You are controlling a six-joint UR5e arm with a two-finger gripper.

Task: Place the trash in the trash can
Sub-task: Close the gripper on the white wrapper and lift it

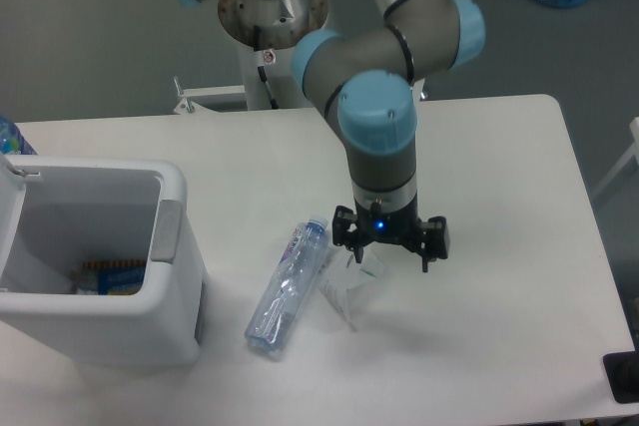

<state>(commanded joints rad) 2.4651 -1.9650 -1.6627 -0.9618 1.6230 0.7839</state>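
Observation:
A crushed clear plastic bottle [288,286] with a blue cap lies on the table at centre, cap end pointing up right. Right beside it lies a crumpled white paper wrapper [344,286] with a small green mark. My gripper [391,256] is open and above the table, its left finger near the wrapper's upper right edge in the top view; whether it touches is unclear. The white trash can [170,246] stands at the left, with something striped at its bottom.
The robot base [270,37] rises behind the table's far edge. A blue object [8,137] peeks behind the bin at far left. A dark item [624,376] sits at the table's lower right corner.

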